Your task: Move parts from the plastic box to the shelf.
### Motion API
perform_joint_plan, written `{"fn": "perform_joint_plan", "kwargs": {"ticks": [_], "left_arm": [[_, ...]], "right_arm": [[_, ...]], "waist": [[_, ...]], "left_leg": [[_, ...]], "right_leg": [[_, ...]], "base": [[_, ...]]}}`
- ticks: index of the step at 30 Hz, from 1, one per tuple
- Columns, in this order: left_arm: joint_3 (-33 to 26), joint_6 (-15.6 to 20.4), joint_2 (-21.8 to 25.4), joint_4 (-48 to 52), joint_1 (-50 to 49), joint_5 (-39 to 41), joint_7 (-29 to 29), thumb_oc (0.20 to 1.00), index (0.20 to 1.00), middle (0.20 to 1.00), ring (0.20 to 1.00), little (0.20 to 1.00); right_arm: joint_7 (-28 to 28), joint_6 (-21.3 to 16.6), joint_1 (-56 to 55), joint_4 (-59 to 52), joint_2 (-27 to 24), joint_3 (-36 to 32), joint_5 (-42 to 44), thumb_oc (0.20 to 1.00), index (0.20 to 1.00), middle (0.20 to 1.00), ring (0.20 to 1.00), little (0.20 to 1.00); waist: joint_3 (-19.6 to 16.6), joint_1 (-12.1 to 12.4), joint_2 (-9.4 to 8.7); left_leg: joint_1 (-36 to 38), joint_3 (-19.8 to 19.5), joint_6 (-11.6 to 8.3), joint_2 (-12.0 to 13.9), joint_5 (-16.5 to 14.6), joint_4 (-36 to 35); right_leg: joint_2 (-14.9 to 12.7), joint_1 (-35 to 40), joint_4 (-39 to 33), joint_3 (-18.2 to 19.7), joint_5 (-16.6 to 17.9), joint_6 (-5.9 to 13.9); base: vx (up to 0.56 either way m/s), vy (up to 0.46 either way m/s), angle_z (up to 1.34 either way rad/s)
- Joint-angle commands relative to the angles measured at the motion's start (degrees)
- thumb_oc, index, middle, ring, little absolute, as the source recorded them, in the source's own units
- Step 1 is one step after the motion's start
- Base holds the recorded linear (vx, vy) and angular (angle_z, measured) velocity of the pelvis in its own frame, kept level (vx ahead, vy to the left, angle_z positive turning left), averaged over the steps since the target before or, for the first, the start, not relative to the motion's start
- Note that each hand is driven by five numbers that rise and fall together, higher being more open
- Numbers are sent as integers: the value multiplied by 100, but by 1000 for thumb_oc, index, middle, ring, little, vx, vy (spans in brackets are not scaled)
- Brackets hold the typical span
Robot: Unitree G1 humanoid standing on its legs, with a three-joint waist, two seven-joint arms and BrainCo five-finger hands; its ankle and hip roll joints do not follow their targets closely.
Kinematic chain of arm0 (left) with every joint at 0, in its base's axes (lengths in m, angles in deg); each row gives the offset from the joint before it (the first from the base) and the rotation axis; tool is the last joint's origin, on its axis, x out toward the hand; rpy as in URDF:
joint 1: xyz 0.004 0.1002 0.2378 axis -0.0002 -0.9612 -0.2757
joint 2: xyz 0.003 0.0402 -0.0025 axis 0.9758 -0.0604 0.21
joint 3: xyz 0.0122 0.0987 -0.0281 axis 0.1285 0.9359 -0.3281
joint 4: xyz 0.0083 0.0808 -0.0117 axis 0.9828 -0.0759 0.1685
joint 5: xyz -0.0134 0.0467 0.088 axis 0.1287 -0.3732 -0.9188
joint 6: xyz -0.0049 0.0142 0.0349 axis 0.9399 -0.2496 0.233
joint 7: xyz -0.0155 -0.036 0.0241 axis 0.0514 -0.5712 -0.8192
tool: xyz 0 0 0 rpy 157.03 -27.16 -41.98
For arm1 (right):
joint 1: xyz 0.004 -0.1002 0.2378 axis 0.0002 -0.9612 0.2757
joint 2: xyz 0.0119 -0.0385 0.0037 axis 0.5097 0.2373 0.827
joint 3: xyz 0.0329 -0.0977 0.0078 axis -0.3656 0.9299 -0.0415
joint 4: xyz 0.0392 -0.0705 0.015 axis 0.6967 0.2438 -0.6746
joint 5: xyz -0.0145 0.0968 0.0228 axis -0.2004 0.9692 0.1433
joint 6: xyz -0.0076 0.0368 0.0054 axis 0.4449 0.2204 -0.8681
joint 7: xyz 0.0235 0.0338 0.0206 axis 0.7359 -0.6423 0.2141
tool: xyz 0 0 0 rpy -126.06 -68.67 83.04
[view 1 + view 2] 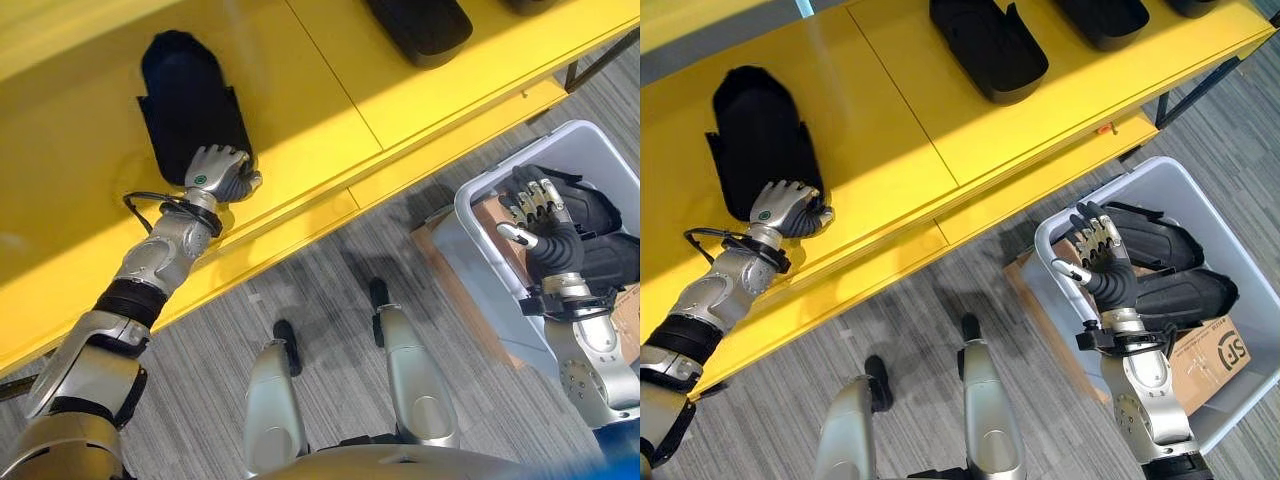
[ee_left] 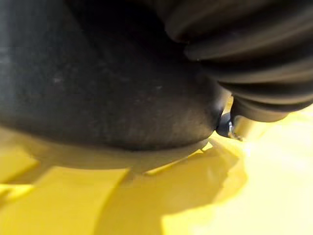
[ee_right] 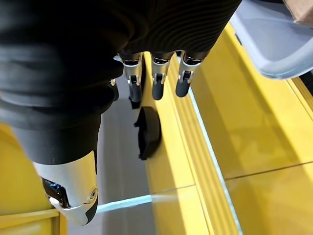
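Right eye view | yellow shelf (image 1: 970,120), grey floor (image 1: 930,290) | left hand (image 1: 790,208) grasping black part (image 1: 755,135) | right hand (image 1: 1098,245) released

Parts (image 1: 990,45) in a row on the shelf (image 1: 930,120), plastic box (image 1: 1250,260) on floor before it to the right, more parts (image 1: 1170,290) inside
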Motion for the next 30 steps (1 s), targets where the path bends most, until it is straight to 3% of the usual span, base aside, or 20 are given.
{"fn": "perform_joint_plan", "kwargs": {"ticks": [1, 9, 12, 27, 28, 30], "left_arm": [[-440, -116, -363, -494, -210, 1016, 63, 200, 200, 200, 200, 200], [-524, -113, -1294, -1450, 470, 2863, 51, 200, 200, 200, 200, 200], [-362, -75, -1482, -1562, 719, 3092, 29, 200, 200, 200, 200, 200], [583, -213, -1457, -2464, 2006, 2209, 26, 200, 200, 200, 200, 200], [627, -206, -1473, -2487, 2019, 2164, 3, 200, 200, 200, 200, 200], [662, -208, -1488, -2590, 2079, 2128, 0, 200, 200, 200, 200, 200]], "right_arm": [[34, -242, -89, -341, 103, -118, -76, 1000, 1000, 1000, 1000, 1000], [89, -125, -126, -315, 137, 70, -20, 1000, 1000, 1000, 1000, 1000], [105, -108, -107, -307, 128, 114, -21, 1000, 1000, 1000, 1000, 1000], [24, -178, -57, -349, -91, 209, 51, 1000, 1000, 1000, 1000, 1000], [22, -182, -71, -351, -94, 218, 47, 1000, 1000, 1000, 1000, 1000], [10, -193, -78, -361, -108, 228, 47, 1000, 1000, 1000, 1000, 1000]], "waist": [[-256, -27, 8], [-297, -128, -44], [-300, -167, -60], [-274, -345, -68], [-268, -347, -48], [-256, -364, -48]], "left_leg": [[-168, -678, -202, 213, 413, -258], [-165, -684, -215, 224, 440, -259], [-144, -672, -222, 234, 458, -280], [-167, -626, -255, 301, 476, -266], [-90, -635, -270, 317, 308, -231], [-90, -628, -266, 320, 301, -229]], "right_leg": [[-325, 311, -46, 132, -88, 264], [-306, 277, -33, 183, -42, 249], [-292, 270, -24, 202, -42, 246], [-246, 142, 50, 270, -58, 284], [-242, 201, 112, 260, -216, 294], [-237, 195, 114, 268, -222, 292]], "base": [[0, 0, 0], [0, 0, 0], [0, 0, 0], [6, -1, -1], [82, -7, -6], [45, -9, -8]]}}
